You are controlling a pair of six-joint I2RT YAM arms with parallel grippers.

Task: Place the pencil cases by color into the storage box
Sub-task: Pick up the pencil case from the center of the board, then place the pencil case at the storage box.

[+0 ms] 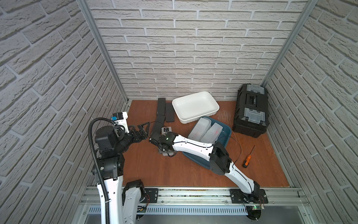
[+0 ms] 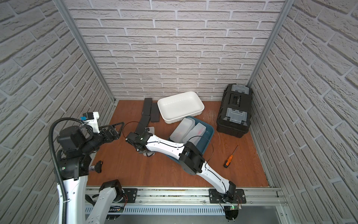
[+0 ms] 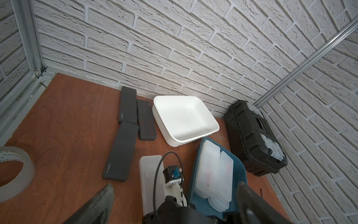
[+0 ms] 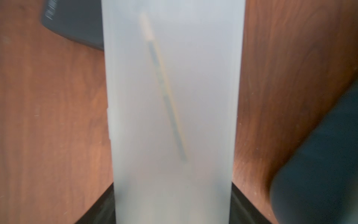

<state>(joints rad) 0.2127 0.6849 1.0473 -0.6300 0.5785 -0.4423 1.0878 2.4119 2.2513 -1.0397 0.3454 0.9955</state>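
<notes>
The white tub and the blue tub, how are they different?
The white tub is empty; the blue tub holds frosted pencil cases. The white tub sits by the back wall; the blue tub sits nearer the front, partly under the right arm. Both are open rectangular tubs on the wooden table.

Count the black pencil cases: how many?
3. Two black cases lie side by side at the back wall beside the white tub; the third lies nearer, by the frosted case. More may be hidden.
</notes>
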